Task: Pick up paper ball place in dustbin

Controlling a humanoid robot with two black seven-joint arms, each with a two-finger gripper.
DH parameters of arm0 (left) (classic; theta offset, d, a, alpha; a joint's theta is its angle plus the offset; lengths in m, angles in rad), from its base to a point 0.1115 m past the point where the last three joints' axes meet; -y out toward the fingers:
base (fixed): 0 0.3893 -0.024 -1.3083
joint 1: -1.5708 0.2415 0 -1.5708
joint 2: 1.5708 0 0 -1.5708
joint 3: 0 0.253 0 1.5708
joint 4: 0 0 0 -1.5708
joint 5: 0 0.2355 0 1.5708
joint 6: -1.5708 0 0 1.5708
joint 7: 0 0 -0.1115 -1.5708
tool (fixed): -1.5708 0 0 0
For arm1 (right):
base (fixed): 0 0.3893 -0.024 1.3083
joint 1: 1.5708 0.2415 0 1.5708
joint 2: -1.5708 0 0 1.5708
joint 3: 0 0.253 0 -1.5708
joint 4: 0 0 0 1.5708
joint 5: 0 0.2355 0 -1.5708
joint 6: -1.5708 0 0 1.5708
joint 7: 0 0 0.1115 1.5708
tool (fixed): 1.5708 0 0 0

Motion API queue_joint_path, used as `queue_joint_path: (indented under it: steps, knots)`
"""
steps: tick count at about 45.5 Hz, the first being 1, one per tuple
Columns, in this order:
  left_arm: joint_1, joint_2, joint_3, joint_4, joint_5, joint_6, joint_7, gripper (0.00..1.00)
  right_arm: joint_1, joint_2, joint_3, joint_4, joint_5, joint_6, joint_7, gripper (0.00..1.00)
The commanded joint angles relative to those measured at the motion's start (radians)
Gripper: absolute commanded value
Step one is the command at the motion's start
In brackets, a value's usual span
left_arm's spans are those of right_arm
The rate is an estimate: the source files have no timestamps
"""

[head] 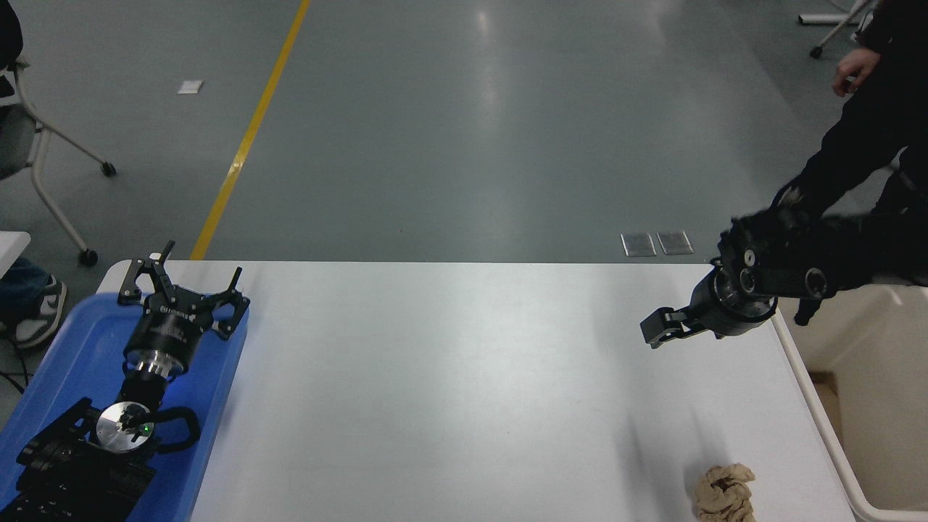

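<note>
The paper ball, a crumpled tan-brown wad, lies on the white table near its front right corner. The cream-beige dustbin stands just off the table's right edge, its open top showing. My right gripper comes in from the right edge and hangs above the table's far right part. It points down, well behind the ball and apart from it, with nothing seen in it. It is seen from above. My left gripper is parked at the lower left, open and empty, over the blue tray.
A person in dark clothes stands at the upper right beyond the dustbin, one hand hanging free. A wheeled chair and another person's shoe are at the far left. A yellow floor line runs beyond the table.
</note>
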Motion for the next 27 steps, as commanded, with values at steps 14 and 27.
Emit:
queue_joint_path:
  steps: [14, 27]
  knots:
    - [0.000, 0.000, 0.000, 0.000, -0.001, 0.000, 0.000, 0.99, 0.462, -0.296, -0.276, 0.308, -0.133, 0.148, 0.002, 1.00]
    - [-0.002, 0.001, 0.003, -0.001, 0.000, 0.000, 0.000, 0.99, 0.340, -0.257, -0.313, 0.347, -0.218, 0.106, 0.002, 1.00]
